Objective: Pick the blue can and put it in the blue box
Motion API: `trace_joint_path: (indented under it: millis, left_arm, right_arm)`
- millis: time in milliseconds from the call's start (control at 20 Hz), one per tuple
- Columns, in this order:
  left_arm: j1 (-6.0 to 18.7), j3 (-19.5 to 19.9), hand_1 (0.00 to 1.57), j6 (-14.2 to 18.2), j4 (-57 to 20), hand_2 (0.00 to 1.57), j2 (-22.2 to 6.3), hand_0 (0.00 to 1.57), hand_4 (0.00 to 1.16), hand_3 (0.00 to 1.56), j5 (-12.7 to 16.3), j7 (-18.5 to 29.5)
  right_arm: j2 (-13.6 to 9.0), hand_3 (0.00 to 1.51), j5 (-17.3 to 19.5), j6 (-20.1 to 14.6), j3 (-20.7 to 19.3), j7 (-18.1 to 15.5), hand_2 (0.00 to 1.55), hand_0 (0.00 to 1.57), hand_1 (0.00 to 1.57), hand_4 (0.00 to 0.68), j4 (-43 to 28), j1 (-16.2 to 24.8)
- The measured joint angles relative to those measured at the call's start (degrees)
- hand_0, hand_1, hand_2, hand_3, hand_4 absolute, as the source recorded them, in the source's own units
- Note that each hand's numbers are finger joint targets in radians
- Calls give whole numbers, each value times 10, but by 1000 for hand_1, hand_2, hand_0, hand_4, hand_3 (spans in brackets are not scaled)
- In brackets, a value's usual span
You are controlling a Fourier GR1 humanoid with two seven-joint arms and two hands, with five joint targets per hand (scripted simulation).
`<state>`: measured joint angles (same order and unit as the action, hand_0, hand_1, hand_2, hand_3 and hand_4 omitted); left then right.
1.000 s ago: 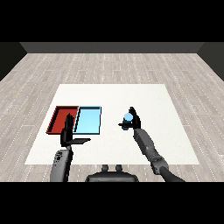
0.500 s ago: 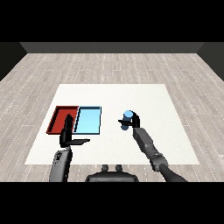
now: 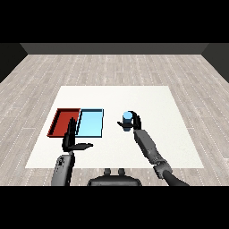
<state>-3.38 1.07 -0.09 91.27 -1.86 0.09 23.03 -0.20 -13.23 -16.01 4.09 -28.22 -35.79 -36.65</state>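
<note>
Blue can point(image 3: 128, 120) stands upright in the head view, its long axis vertical, right of the two trays and roughly level with them in depth. The right hand point(image 3: 132, 124) has its black fingers curled round the can, so the can is held; whether its base rests on the white tabletop point(image 3: 147, 98) or sits just above it cannot be told from this angle.

The blue box point(image 3: 91, 123) lies to the left of the can, with a strip of bare tabletop between the box's right edge and the hand. The move ahead, as I judge it, turns on that single relation: the can must travel leftward, across the near-right rim of the box, and then go down inside. The right hand is the one placed for it (the can is already in its grasp).

The red box point(image 3: 64, 121) touches the blue box along its left side, so a carry that runs too far left would end over the wrong tray. The left hand point(image 3: 71, 141) is raised at the near edge of the trays, fingers straight and pointing up, thumb out to the right, holding nothing. It stands just in front of the seam between the two boxes, which narrows the room at the near-left corner of the blue box; the far and right sides of that box look open. Right of the can, the tabletop extends well out to its edge.
</note>
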Motion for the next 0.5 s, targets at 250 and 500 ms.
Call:
trace_joint_path:
  millis: [250, 500]
  left_arm:
    - [7, -13, 0, -4, -11, 0, 1, 0, 0, 0, -11, -1]
    - [29, -41, 0, 4, -33, 0, 12, 0, 0, 0, -10, -6]
  right_arm:
    - [-4, 1387, 8, -5, 14, 13, 1486, 1464, 1464, 525, -55, 6]
    - [-5, 1353, 2, -10, 40, 36, 1471, 1448, 1448, 539, -107, 2]
